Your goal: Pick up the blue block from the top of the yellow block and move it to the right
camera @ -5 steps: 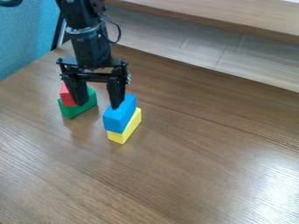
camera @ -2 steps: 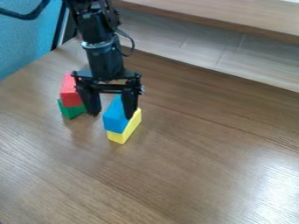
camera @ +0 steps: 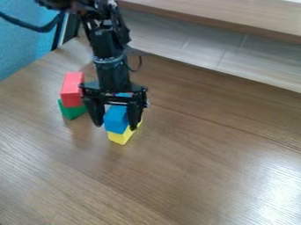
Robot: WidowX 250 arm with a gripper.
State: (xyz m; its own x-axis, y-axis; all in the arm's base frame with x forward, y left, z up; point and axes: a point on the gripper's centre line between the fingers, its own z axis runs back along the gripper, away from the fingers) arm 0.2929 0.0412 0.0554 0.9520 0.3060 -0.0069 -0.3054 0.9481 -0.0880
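Left of centre, gripper (camera: pixel 115 126): mine, pointing down, fingers parted, one on each side of the blue block (camera: pixel 115 117); not clenched. Can't tell if either finger touches the block.
Blue block: left of centre in the frame, stacked on the yellow block (camera: pixel 119 137), between my fingers. Its top is partly hidden behind my gripper's crossbar.
Yellow block: under the blue one, on the wooden table (camera: pixel 206 154); its near end shows just below the blue block. My finger on the frame's right side covers part of it.
Red block (camera: pixel 71 90): further toward the left edge, on top of the green block (camera: pixel 71 112), close to my other finger, the one on the frame's left side.
Green block: under the red one, on the table; only its lower part shows.
Arm (camera: pixel 110 55): mine, black, enters at the top edge in the upper left, hangs down over the blocks. Small wire loop (camera: pixel 140 66) beside it.
Black cable (camera: pixel 44 30): upper left corner, curves over to my arm.
Background: blue wall (camera: pixel 23 48) upper left; pale panel (camera: pixel 197 48) and wooden ledge (camera: pixel 235 17) along the top, toward the upper right. Bright glare on the table, lower right.
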